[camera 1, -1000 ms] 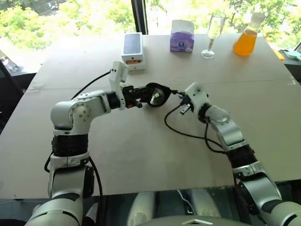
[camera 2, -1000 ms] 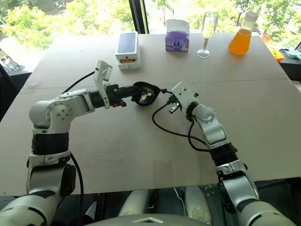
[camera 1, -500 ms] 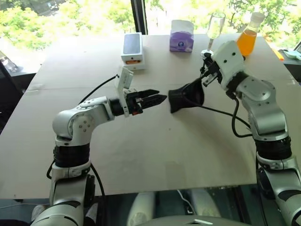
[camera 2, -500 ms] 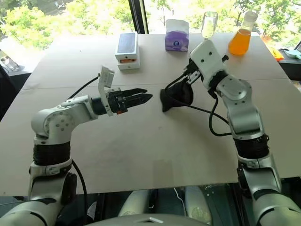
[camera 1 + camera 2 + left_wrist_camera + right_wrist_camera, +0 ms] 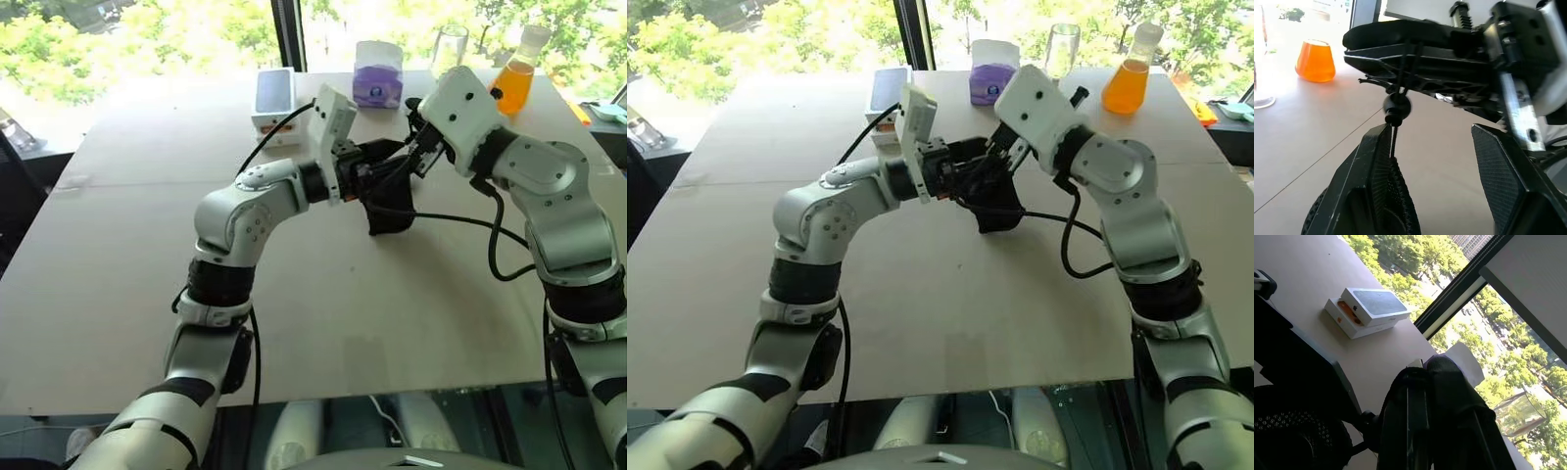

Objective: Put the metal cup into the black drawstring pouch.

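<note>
The pouch (image 5: 389, 209) hangs above the middle of the table (image 5: 118, 284), and every other position is given relative to it.

The left gripper (image 5: 377, 162) reaches the pouch's upper part from the left. In the left wrist view its fingers (image 5: 1501, 169) stand spread, with the pouch cord (image 5: 1399, 73) and its round bead between them. Whether the fingers touch the fabric cannot be told.

The right gripper (image 5: 1004, 147) meets the pouch's top from the right. Its fingers (image 5: 1449, 416) are pressed together, pinching the cord at the pouch mouth, so the pouch dangles from it clear of the table.

The cup cannot be made out; whether it sits inside the pouch cannot be told.

Beyond the pouch, to its left, lies a white phone box (image 5: 275, 93). Directly behind it stands a purple tissue pack (image 5: 379, 76). Farther right stand a wine glass (image 5: 448, 44) and an orange-filled flask (image 5: 513, 86), near the table's far edge.
</note>
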You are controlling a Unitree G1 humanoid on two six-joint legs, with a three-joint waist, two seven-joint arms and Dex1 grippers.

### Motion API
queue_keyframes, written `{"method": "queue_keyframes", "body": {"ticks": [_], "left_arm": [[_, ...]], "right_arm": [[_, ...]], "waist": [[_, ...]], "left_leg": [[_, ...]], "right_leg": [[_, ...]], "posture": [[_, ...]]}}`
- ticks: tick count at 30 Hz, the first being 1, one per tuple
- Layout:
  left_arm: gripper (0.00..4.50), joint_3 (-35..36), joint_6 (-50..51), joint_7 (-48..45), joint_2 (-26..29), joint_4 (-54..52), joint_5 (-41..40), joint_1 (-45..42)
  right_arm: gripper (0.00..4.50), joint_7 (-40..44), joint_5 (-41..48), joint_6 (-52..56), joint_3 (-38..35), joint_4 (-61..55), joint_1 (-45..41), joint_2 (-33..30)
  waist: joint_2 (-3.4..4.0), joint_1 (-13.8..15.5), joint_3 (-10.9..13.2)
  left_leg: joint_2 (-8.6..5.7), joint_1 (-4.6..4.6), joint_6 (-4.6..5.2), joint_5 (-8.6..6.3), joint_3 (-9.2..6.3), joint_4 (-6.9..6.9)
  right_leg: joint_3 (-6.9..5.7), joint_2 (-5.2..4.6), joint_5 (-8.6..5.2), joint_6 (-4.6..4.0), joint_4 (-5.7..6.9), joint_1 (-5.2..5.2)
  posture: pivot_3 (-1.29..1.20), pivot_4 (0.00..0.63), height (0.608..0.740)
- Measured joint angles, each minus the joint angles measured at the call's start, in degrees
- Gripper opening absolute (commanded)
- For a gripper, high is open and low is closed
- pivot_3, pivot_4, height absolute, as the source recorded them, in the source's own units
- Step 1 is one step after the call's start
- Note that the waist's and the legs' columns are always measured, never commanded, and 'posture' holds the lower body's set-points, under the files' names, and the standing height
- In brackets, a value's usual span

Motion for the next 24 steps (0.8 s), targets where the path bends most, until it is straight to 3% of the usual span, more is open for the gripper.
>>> {"method": "queue_keyframes", "body": {"ticks": [7, 14, 16, 24], "left_arm": [[2.64, -0.02, -2.08, 0.51, -1.37, 2.66, 1.95, -1.17], [1.03, -0.01, -2.56, 0.45, -1.92, 3.22, 2.46, -1.61], [0.31, -0.02, -2.65, 0.07, -1.95, 3.22, 2.53, -1.60], [0.23, -1.56, -3.65, -0.09, -1.60, 3.32, 5.43, 1.69]], "right_arm": [[0.00, -0.01, -0.01, 1.31, 0.25, -1.06, 0.00, 0.35], [0.00, -0.02, -0.01, 2.15, 0.28, -1.88, 0.00, 0.46], [0.00, -0.01, -0.01, 2.30, 0.32, -2.06, 0.00, 0.46], [0.00, -1.54, 1.13, 4.97, -1.57, 0.00, -1.78, 1.62]], "waist": [[0.00, 0.00, 0.00], [0.00, -0.01, 0.00], [0.00, -0.01, 0.00], [0.00, -0.02, 0.00]], "left_leg": [[0.00, 0.00, 0.00, 0.00, -0.01, 0.00], [0.00, 0.00, 0.00, 0.00, -0.01, 0.00], [0.00, 0.00, 0.00, 0.00, -0.01, 0.00], [0.00, 0.02, 0.00, 0.00, 0.00, 0.00]], "right_leg": [[-0.02, 0.00, 0.00, 0.00, 0.00, 0.00], [-0.02, 0.00, 0.00, 0.00, 0.00, 0.00], [-0.02, -0.01, 0.00, 0.00, 0.00, 0.00], [-0.02, 0.00, 0.00, 0.00, 0.02, -0.01]], "posture": [[0.00, 0.150, 0.740], [0.00, 0.150, 0.740], [0.00, 0.150, 0.740], [0.00, 0.150, 0.740]]}}
